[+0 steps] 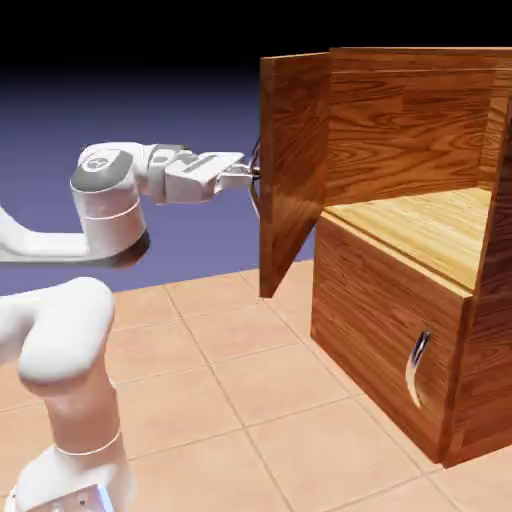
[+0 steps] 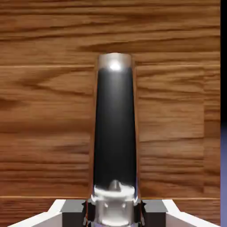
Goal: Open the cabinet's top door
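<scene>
The cabinet [image 1: 400, 300] of reddish-brown grained wood stands at the exterior view's right. Its top door [image 1: 293, 160] is swung wide open, standing edge-out toward the arm, and the upper compartment shows bare inside. My gripper [image 1: 250, 176] reaches level from the left and is shut on the top door's handle [image 2: 114, 133]. In the hand view that handle is a dark, shiny silver bar running up from between my fingertips [image 2: 66, 213], with the door's wood filling the picture behind it. In the exterior view the door's edge mostly hides the handle.
The lower panel [image 1: 385, 330] is closed, with its own curved silver handle [image 1: 417, 368]. The cabinet stands on a floor of tan tiles [image 1: 240, 400]. My white arm [image 1: 70, 340] rises at the lower left.
</scene>
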### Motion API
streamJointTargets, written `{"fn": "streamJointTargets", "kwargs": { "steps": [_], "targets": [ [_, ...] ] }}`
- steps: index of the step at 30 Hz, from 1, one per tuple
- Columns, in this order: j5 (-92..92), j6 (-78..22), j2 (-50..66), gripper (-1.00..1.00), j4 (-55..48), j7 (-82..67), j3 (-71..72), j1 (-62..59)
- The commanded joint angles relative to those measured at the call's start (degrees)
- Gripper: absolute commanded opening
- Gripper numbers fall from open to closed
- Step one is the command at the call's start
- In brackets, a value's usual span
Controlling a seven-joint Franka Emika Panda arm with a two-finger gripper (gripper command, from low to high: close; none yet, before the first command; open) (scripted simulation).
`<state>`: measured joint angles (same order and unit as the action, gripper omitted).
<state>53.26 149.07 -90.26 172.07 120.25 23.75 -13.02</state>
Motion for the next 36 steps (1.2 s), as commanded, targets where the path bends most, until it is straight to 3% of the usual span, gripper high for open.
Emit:
{"fn": "streamJointTargets", "kwargs": {
  "steps": [1, 15, 36],
  "targets": [
    [-1.42, -2.56, -0.63, -1.0, -0.21, -0.33, 1.46, 1.34],
    [-21.09, -37.44, -0.9, -1.0, -13.81, -1.52, 25.51, 7.95],
    [-33.25, -78.61, 3.6, -1.0, -57.1, -5.24, 43.71, -19.46]
  ]
}}
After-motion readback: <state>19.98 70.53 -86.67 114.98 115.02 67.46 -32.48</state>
